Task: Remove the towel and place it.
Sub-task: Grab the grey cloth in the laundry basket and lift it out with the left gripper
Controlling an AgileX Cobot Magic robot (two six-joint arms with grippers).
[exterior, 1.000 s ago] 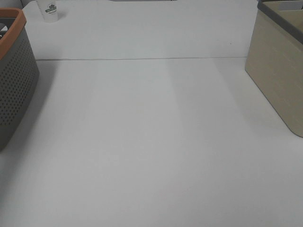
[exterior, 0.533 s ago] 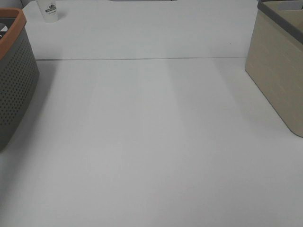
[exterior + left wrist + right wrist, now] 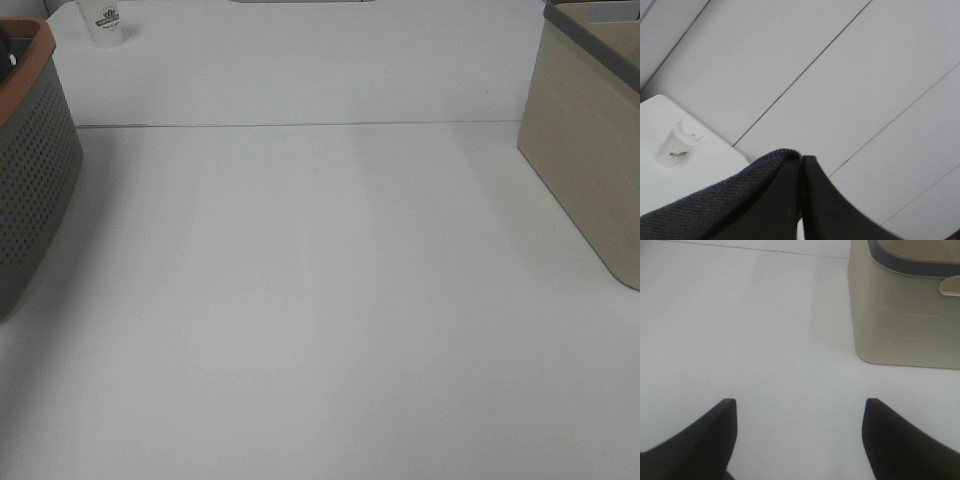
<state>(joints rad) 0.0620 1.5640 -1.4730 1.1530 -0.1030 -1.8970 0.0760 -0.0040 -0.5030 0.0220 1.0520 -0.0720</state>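
In the left wrist view my left gripper is shut on a fold of the dark charcoal-grey towel, which hangs off one finger and is held up in the air, with the wall behind it. In the exterior high view only a dark bit shows inside the grey basket with the orange rim at the far left; neither gripper shows there. My right gripper is open and empty above the bare white table, near the beige basket.
A white paper cup stands at the back left of the table; it also shows in the left wrist view. The beige basket with a dark rim stands at the right edge. A seam runs across the table.
The dark shape seen inside the orange-rimmed basket has shifted a little at the far left edge. My left gripper has risen, lifting the towel.
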